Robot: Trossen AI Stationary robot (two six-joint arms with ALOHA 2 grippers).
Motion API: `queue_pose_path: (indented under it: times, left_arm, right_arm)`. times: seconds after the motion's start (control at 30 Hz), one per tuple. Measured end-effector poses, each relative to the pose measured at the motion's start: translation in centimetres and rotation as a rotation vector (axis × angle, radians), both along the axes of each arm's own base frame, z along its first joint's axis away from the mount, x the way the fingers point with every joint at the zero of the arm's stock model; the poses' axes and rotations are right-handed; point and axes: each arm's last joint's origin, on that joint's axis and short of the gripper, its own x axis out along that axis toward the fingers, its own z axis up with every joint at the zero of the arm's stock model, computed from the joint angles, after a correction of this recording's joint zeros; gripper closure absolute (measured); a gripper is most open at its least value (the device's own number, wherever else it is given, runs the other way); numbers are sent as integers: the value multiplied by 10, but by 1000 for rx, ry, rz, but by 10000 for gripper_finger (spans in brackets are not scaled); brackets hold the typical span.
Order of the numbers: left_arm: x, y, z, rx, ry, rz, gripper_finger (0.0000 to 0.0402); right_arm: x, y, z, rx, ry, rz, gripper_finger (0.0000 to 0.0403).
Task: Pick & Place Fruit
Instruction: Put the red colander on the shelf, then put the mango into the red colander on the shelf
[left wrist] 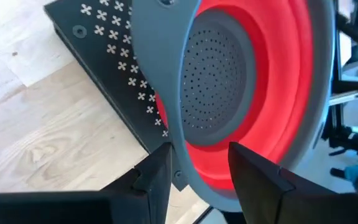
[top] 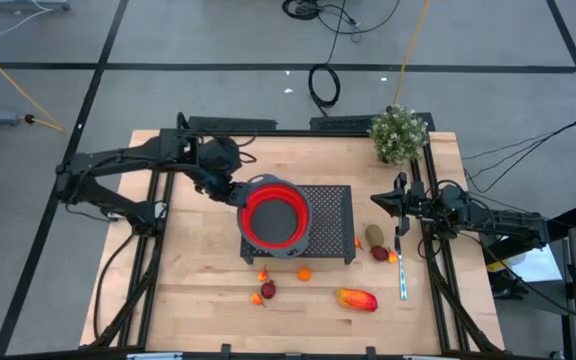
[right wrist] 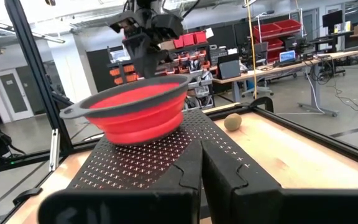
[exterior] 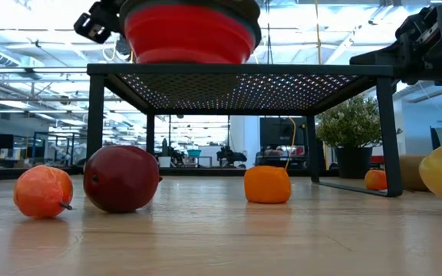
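The left pincer [left wrist: 194, 168] stood partly open, its two fingers straddling the grey rim of the red collapsible silicone colander [top: 274, 216], which sat on the black perforated metal stand [top: 330, 205] at the worktop's [top: 198, 290] centre. The right pincer [right wrist: 201, 163] was closed and empty, at 3 o'clock. Only the left wrist view showed the gap between fingers and rim. The fruit lay on the worktop: the long red-orange-yellow toy piece [top: 357, 299] at 5 o'clock, long axis running 9 to 3 o'clock; a brown oval piece [top: 374, 235] near 3 o'clock; small orange balls [top: 303, 273] and a dark red piece [top: 268, 290] around 6 o'clock.
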Motion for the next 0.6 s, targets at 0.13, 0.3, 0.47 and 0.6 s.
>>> queue_pose_path:
  times: [0.13,0.3,0.47,0.6]
  left_arm:
    - [-13,-2,11,18,-41,41,260]
    - [-25,-3,20,41,-73,95,270]
    - [-37,-4,28,90,-105,143,281]
    - [-49,-6,31,179,-84,181,297]
  right_arm:
    - [0,0,0,0,0,0,403]
    - [0,0,0,0,0,2,403]
    - [0,0,0,0,0,2,403]
    - [0,0,1,-1,-6,2,403]
